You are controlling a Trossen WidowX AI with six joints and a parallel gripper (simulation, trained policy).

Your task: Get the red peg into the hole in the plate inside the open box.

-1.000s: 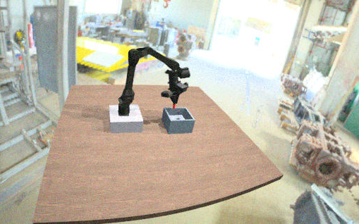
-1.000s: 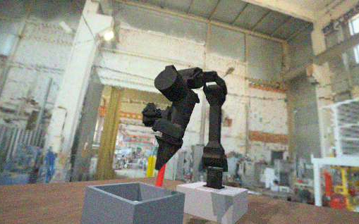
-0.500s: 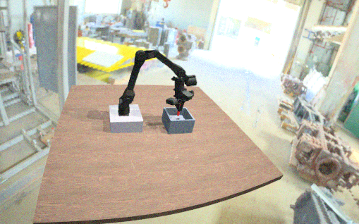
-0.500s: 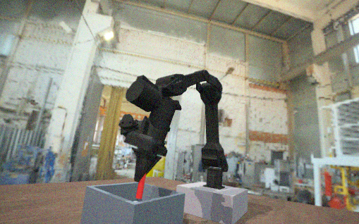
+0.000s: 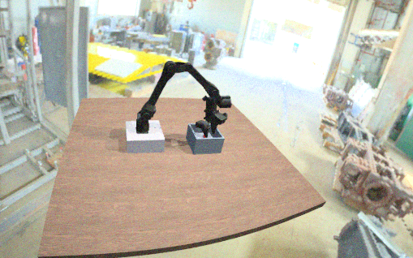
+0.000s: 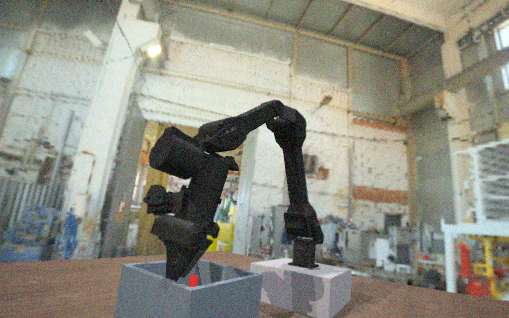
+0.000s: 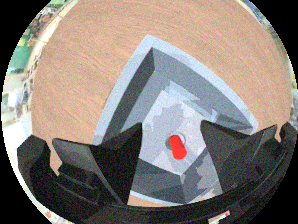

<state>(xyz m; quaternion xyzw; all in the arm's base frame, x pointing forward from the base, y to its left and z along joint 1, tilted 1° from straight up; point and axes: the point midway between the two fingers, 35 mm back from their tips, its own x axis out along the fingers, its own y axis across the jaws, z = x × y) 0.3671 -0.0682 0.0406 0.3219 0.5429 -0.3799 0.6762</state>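
Wrist view: the black two-fingered claw (image 5: 209, 134) (image 6: 182, 276) (image 7: 172, 125) stands wide, one dark, tapered finger to each side of the slim red cylindrical peg (image 5: 204, 136) (image 6: 193, 281) (image 7: 178, 148). A visible gap separates the peg from either finger, so that nothing is held. The peg is inside the square, open-topped blue-grey box (image 5: 208, 145) (image 6: 157, 295) (image 7: 122, 90), at the round hole (image 7: 183, 139) in the pale grey plate (image 7: 160, 117) forming the bottom. Part of the hole's edge shows beside the peg. Whether the peg is fully seated, and how deep its lower end lies, cannot be told.

Exterior view: the claw points downward into the box, its lower part partly concealed by the near walls. A short red length of the peg, roughly upright, appears just beside the dark finger; the remainder is hidden behind the near wall.

Top view: the black jointed arm (image 5: 158, 87) (image 6: 296, 170) rises from a pale rectangular block (image 5: 145, 146) (image 6: 337, 290), arches over, and descends to the box. Block and box rest apart from one another on the brown wood-grained bench (image 5: 160, 195) (image 6: 47, 280) (image 7: 90, 65). No part of the peg is seen.
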